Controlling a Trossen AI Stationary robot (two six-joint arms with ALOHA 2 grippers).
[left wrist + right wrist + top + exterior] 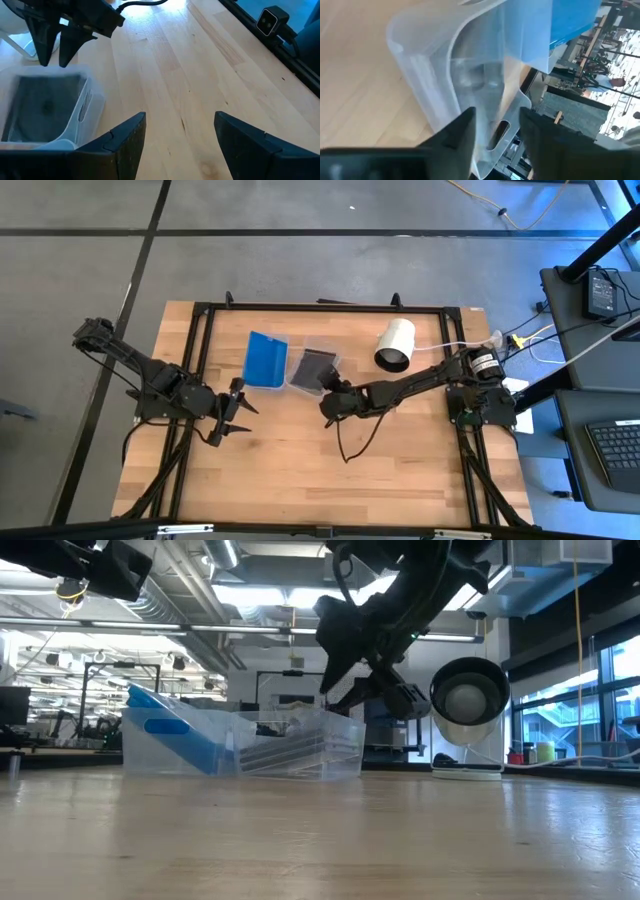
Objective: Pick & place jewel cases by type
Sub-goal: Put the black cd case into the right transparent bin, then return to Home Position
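Although both tubs are see-through, their walls blur much of what lies inside; left to right across the worktop:

Left gripper: hovers over bare wood, near the blue-filled tub, fingers spread with nothing between them.

Left tub: clear plastic, holding the blue jewel cases, which lean tilted; how many are stacked there cannot be counted.

Right tub: touching the left tub, holding the dark jewel cases; from the left wrist view a faint disc shape shows through the hazy wall, number unclear.

Right gripper: at the near edge of the right tub, above its rim; fingers stand slightly parted and no case shows between them, though whether they touch the tub wall is hard to tell.

White cylinder: lies on its side, dark end towards the front, well apart from the tubs; its stand is half hidden.
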